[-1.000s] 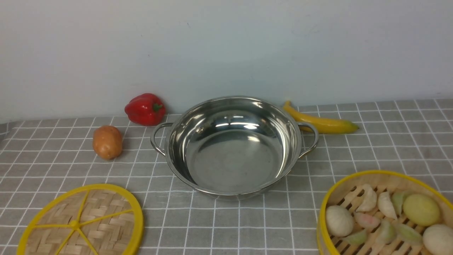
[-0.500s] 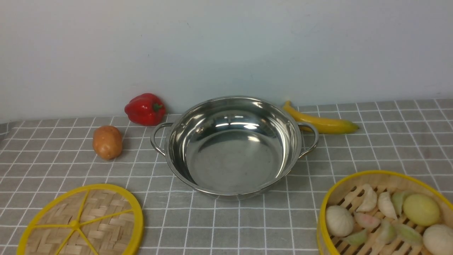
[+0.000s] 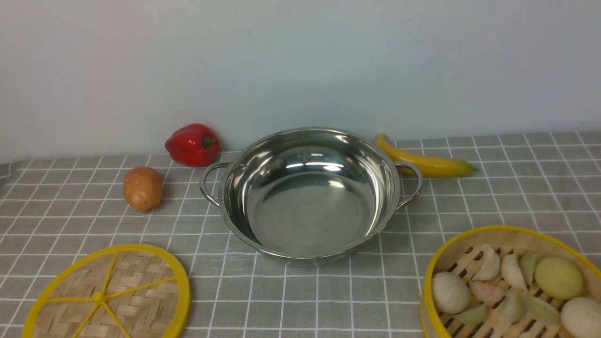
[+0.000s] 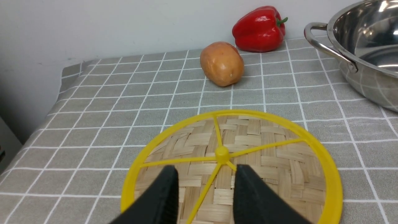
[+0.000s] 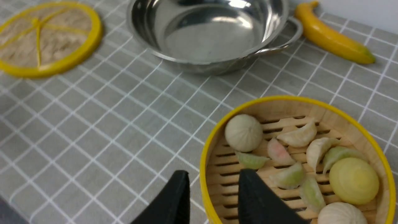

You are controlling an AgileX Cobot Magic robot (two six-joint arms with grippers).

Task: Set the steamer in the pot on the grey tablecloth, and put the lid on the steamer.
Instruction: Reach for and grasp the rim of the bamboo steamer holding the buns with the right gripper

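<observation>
The shiny steel pot [image 3: 310, 216] stands empty at the middle of the grey tablecloth [image 3: 493, 197]. The steamer [image 3: 504, 237], with a yellow rim, sits at the front right and holds buns and dumplings. The woven lid [image 3: 136, 281] lies flat at the front left. Neither gripper shows in the front view. In the left wrist view my left gripper [image 4: 206, 189] is open over the lid [image 4: 273, 155], near its hub. In the right wrist view my right gripper [image 5: 214, 193] is open, held well above and short of the steamer, not touching it.
A red pepper [image 3: 192, 144] and a potato [image 3: 142, 188] lie left of the pot. A banana [image 3: 427, 162] lies behind its right handle. A pale wall closes the back. The cloth's left edge [image 4: 59, 93] drops off beyond the lid.
</observation>
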